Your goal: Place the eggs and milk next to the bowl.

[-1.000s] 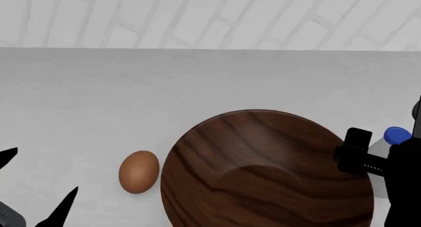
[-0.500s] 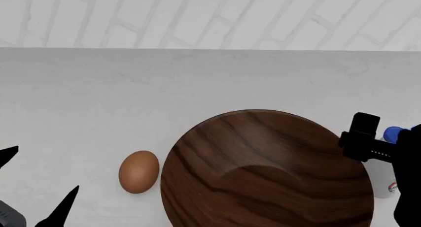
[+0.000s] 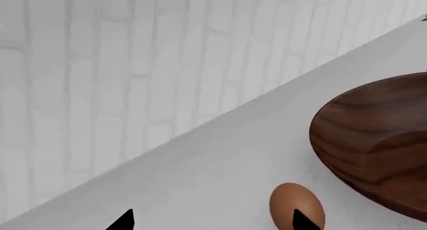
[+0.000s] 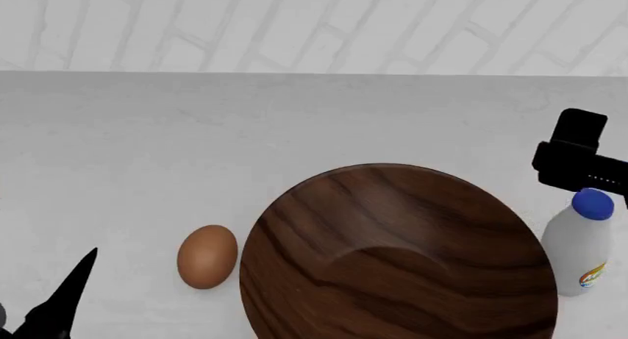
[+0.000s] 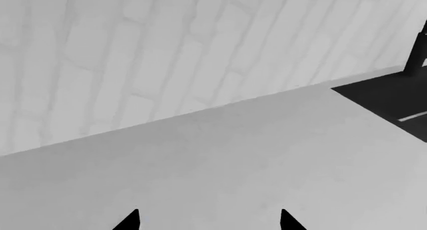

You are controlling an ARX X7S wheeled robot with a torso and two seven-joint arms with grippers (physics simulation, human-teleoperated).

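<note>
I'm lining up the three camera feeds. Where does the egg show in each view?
Head view: the egg lies lower left, just left of the bowl.
Left wrist view: the egg is at the bottom edge, beside the bowl.
Right wrist view: not in it.
Shared landmark: the bowl, in the head and left wrist views.

Simulated kitchen: white counter [image 4: 147,148], white brick wall [image 4: 294,26].

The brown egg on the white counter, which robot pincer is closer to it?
Left. The left pincer sits just beside the small brown oval egg, while the right arm is far across the big dark wooden bowl.
</note>
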